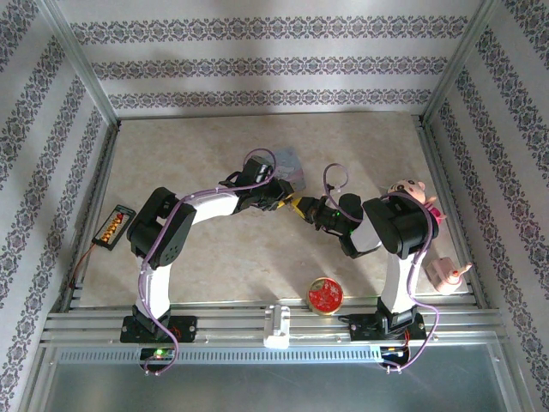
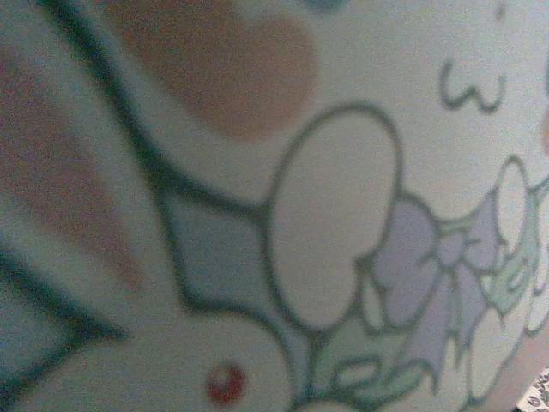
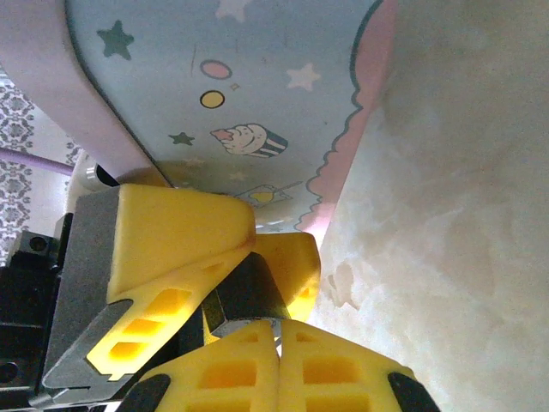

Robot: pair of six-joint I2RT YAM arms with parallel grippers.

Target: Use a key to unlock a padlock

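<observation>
As left gripper point(image 3: 257, 266) clamps the padlock point(image 3: 244, 296), closed right gripper point(image 3: 279, 343) touches it.

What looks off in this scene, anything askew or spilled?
Nothing spilled or broken. Only oddity: the left wrist camera sits very close to the pastel tin, its cartoon print blurred. The left gripper clamps what looks like the dark padlock.

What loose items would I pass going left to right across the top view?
Black corded box with orange buttons → pastel tin → round red-and-gold tin → pink plush toy → small pink object at the right edge.
</observation>
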